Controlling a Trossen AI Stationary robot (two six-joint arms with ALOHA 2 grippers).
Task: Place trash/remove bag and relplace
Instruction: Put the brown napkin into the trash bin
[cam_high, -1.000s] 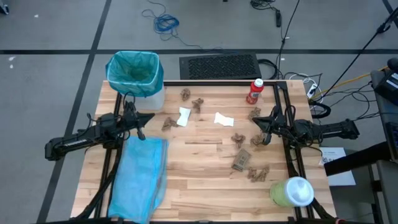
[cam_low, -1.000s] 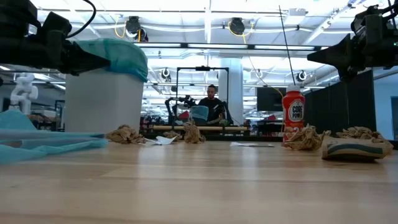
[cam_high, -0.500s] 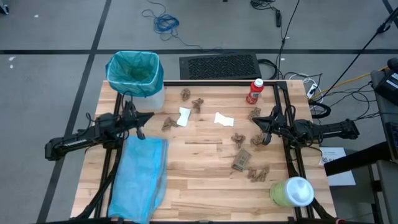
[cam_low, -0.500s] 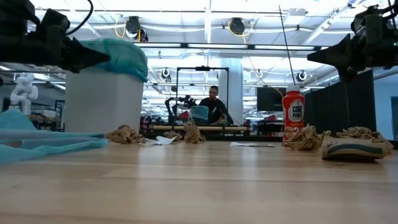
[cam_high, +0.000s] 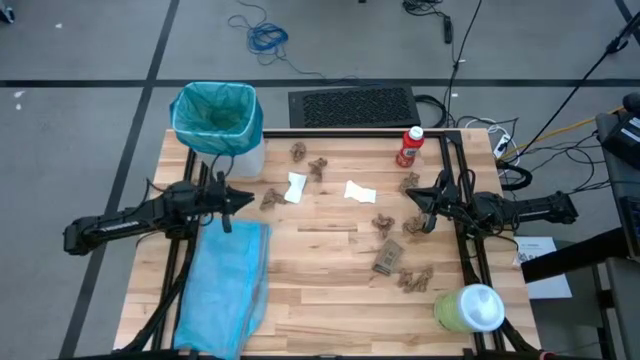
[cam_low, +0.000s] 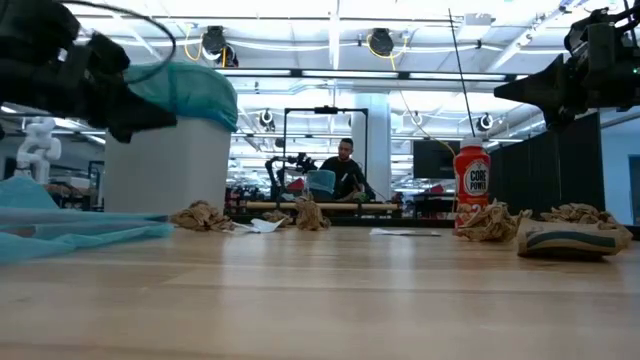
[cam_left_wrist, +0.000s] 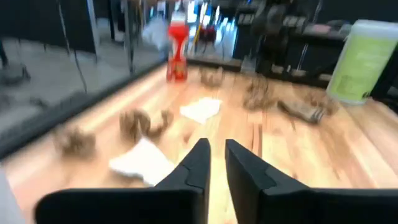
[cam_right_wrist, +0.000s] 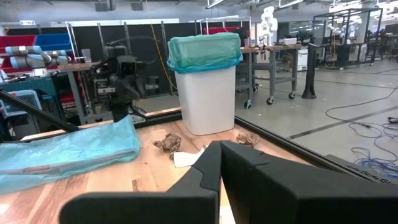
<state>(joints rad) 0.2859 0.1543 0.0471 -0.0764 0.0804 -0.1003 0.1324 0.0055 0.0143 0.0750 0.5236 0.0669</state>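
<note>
- While both arms hover over the desk (cam_high: 320, 300), two white paper scraps lie near its middle: one (cam_high: 295, 187) left, one (cam_high: 359, 191) right.
- Crumpled brown scraps number roughly eight: a pair (cam_high: 310, 160) near the far edge, one (cam_high: 268, 198) beside the left white scrap, the rest clustered (cam_high: 395, 245) on the right half.
- One white bin (cam_high: 217, 122) stands at the far left corner, lined with the teal bag (cam_right_wrist: 204, 51).
- One sky-blue replacement bag (cam_high: 225, 285) lies flat along the left edge, reaching the near edge.
- One red bottle (cam_high: 410, 146) stands at the far edge; one pale-green container (cam_high: 468, 308) fills the near right corner.
- Bare wood stays open across the middle and near centre.
- Left hand (cam_high: 240, 199), fingers a narrow slit apart and holding nothing, hangs between bin and blue bag, just left of the nearest brown scrap.
- Right hand (cam_high: 418, 196), fingers pressed together and empty, hangs above the right-side scraps.
</note>
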